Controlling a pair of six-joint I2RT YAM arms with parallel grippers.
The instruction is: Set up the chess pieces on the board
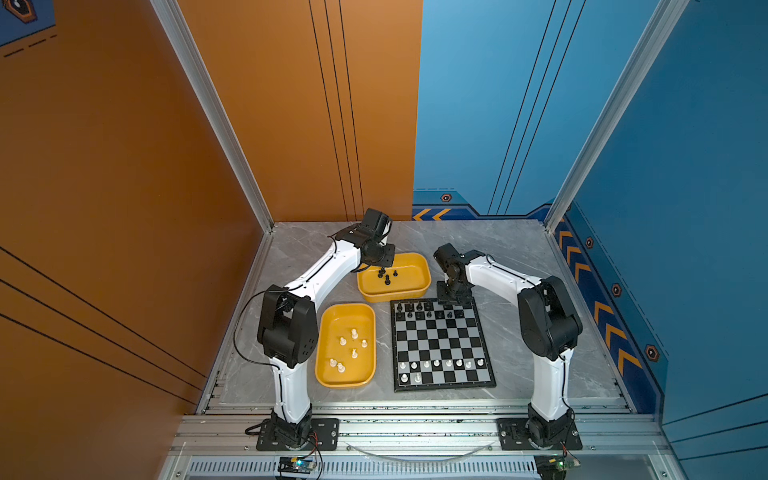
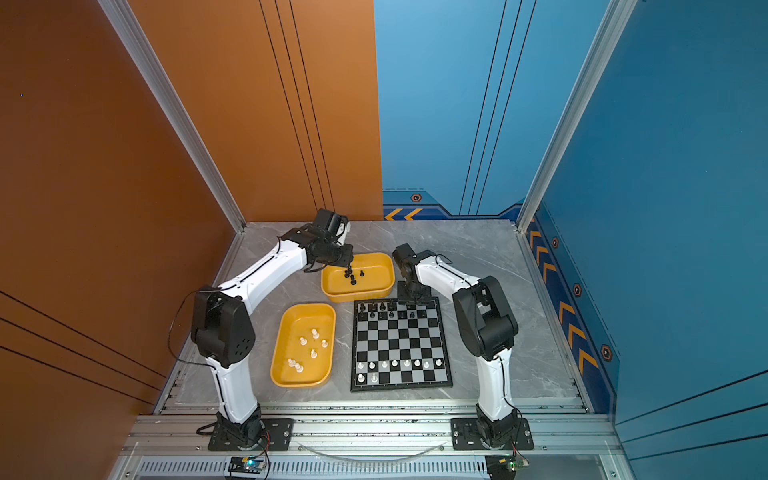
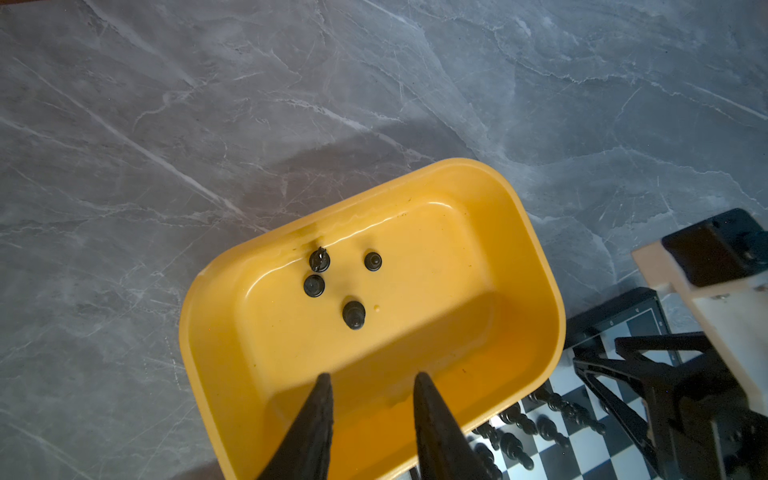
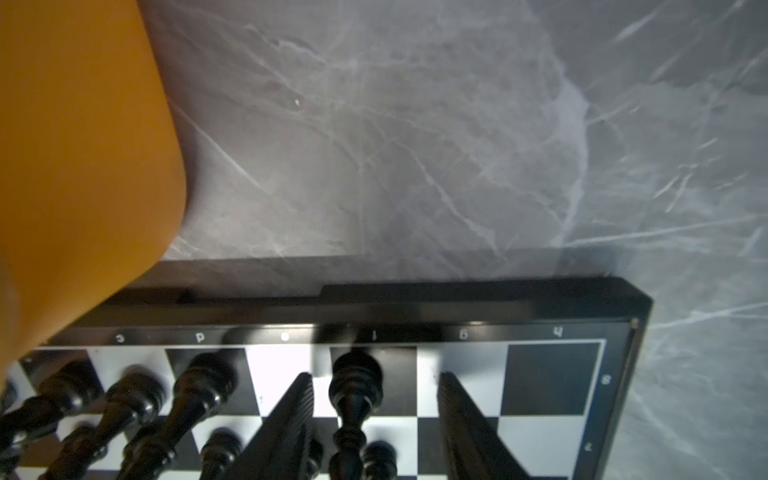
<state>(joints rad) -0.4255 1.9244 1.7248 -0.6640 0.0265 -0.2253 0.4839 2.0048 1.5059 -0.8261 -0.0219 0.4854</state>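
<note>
The board (image 1: 442,336) lies on the right half of the table. Black chess pieces (image 1: 419,307) fill part of its two far rows, and white ones (image 1: 436,363) stand in its two near rows. My right gripper (image 4: 375,374) is low over the far row, open. A tall black piece (image 4: 355,382) stands upright between its fingers with a gap on each side. My left gripper (image 3: 372,375) hangs open and empty over the far yellow tray (image 3: 540,270), where several black pieces (image 3: 354,313) stand. In both top views it is at the tray's left end (image 1: 382,266) (image 2: 348,266).
A second yellow tray (image 1: 328,374), left of the board, holds several white pieces (image 1: 354,333). The far tray's wall (image 4: 83,166) is close beside the board's far left corner. The right arm's wrist (image 3: 685,374) stands just past the far tray. Metal frame posts edge the table.
</note>
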